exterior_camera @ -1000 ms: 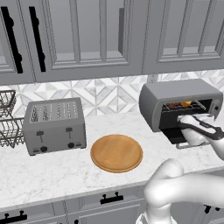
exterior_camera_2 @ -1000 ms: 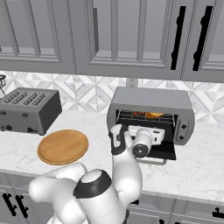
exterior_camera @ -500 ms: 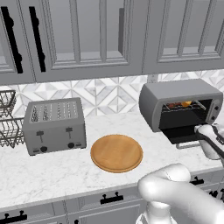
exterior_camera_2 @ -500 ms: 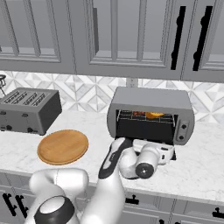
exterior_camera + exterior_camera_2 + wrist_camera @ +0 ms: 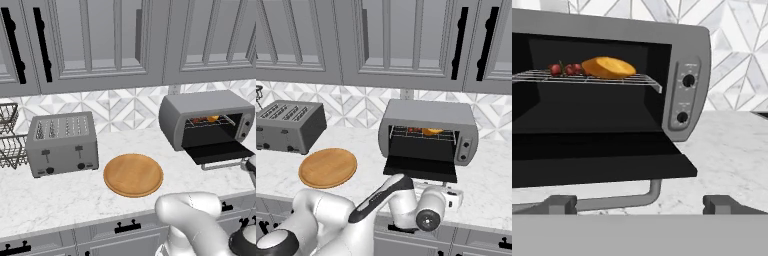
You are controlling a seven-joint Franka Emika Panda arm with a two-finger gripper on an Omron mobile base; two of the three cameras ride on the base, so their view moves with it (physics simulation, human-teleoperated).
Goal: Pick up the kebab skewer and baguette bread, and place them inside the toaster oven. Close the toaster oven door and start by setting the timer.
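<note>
Your hand (image 5: 639,204) spread wide, empty, low before toaster oven door (image 5: 597,162), near its bar handle (image 5: 619,200). Door hangs open, flat. Toaster oven (image 5: 428,131) on countertop (image 5: 486,187). Baguette bread (image 5: 608,67) on wire rack (image 5: 587,78); kebab skewer (image 5: 566,69) at bread's 9 o'clock, touching.

The arm (image 5: 331,220) is made of thick, rounded white segments with a smooth and glossy surface. Along the upper side of one link runs a long dark grey strip (image 5: 373,200). The joints end in dark caps: one round dark disc with a lighter ring in the middle (image 5: 428,218), and one dark rounded cap at the lower left (image 5: 273,243). In the hand view, the two finger tips (image 5: 559,204) are small, blocky and dark grey.
</note>
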